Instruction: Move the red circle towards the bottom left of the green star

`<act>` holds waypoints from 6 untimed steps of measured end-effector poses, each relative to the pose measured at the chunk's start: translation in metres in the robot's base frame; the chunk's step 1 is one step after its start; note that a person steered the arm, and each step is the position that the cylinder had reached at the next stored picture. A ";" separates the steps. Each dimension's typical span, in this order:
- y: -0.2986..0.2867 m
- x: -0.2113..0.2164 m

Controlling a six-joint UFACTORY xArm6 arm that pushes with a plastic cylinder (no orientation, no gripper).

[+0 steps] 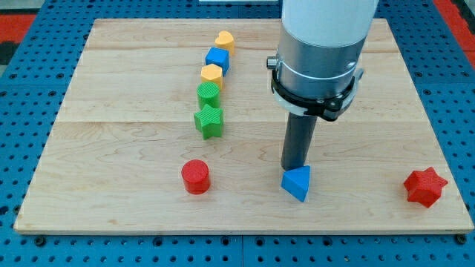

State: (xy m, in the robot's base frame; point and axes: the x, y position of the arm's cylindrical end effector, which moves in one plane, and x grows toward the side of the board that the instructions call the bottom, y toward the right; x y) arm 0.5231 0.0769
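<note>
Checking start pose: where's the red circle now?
The red circle sits low on the board, left of centre, just below-left of the green star, with my tip off to its right.

My tip sits just above the blue triangle, touching it. Red circle well to view's left, below green star on worktop. Red star far right.

arm cut off at view's top, my tip hidden behind blue triangle

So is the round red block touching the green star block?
No, the red circle sits apart from the green star, below it towards the view's bottom, with bare wooden board between them.
</note>
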 end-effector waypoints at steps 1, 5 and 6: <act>-0.049 0.000; -0.130 0.045; -0.139 0.040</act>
